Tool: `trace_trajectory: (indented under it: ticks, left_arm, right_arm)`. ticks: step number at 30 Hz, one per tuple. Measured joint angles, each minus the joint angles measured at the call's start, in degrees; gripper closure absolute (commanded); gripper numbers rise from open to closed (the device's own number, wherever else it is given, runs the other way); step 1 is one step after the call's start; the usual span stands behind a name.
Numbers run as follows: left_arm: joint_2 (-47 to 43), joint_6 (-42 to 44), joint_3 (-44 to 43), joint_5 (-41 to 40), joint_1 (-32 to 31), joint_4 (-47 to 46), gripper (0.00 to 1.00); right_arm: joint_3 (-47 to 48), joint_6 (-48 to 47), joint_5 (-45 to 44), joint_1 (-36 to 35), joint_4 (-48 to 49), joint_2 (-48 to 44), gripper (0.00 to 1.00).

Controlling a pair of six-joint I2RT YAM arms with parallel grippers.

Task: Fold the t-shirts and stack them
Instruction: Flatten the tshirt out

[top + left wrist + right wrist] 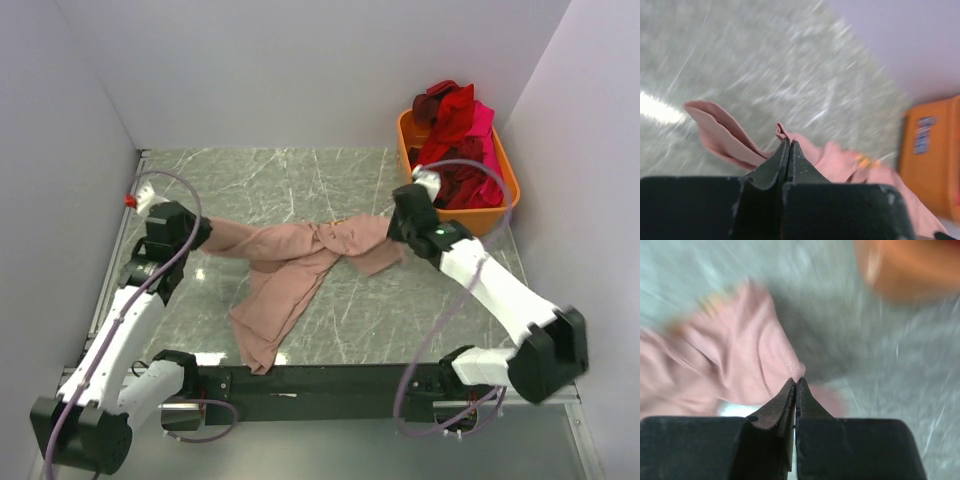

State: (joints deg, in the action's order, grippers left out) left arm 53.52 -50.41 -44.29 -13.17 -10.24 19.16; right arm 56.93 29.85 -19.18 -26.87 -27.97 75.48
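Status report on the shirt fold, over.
Left gripper, right gripper: both shut on dusty pink shirt, opposite ends. Shirt twisted, not folded. Orange tub close beside right gripper.

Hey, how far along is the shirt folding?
Done: nothing folded or stacked yet. In hand: the left gripper and right gripper are shut on the dusty pink cloth t-shirt, twisted between them. Left: folding it, then the red, maroon and hot pink shirts piled in the orange plastic tub.

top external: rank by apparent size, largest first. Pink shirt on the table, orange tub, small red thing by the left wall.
1. Dusty pink shirt: widest spread, though bunched.
2. Orange tub: close to the shirt in area and farther from the camera, so the order of these two is unsure.
3. Small red object: clearly the smallest.
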Motion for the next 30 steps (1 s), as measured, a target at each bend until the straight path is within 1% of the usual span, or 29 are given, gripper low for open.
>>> trace_trajectory:
  ticks: [6, 10, 15, 19, 24, 27, 30]
  left_arm:
    - [-7.26, 0.26, -10.21, -3.45, -0.09, 0.07, 0.99]
    - [-11.78, 1.64, -17.11, -6.23, -0.09, 0.28, 0.99]
    - [-16.48, 4.15, -25.49, -8.11, -0.09, -1.70, 0.99]
    - [-18.10, 6.19, -32.61, -8.13, -0.09, -3.72, 0.99]
    - [-16.28, 8.44, -38.93, -8.31, -0.09, -5.42, 0.99]
    - [-12.24, 9.66, -41.51, -9.84, -0.09, -5.55, 0.99]
    - [-5.07, 11.13, -44.04, -11.39, -0.09, -5.99, 0.99]
  right_arm:
    - [10.56, -3.65, -2.36, 0.00, 1.70, -14.60, 1.00]
    - [17.09, -7.13, -3.30, -0.04, 2.12, -20.41, 1.00]
    - [26.64, -11.78, -2.75, -0.11, 2.38, -24.09, 1.00]
    - [34.56, -14.99, -0.42, -0.13, 1.97, -24.20, 1.00]
    - [42.75, -17.99, 0.57, -0.13, 2.19, -22.60, 1.00]
    - [46.07, -19.41, 0.55, -0.13, 2.84, -19.50, 1.00]
    - [48.72, -20.46, 0.90, 0.42, 3.80, -13.99, 1.00]
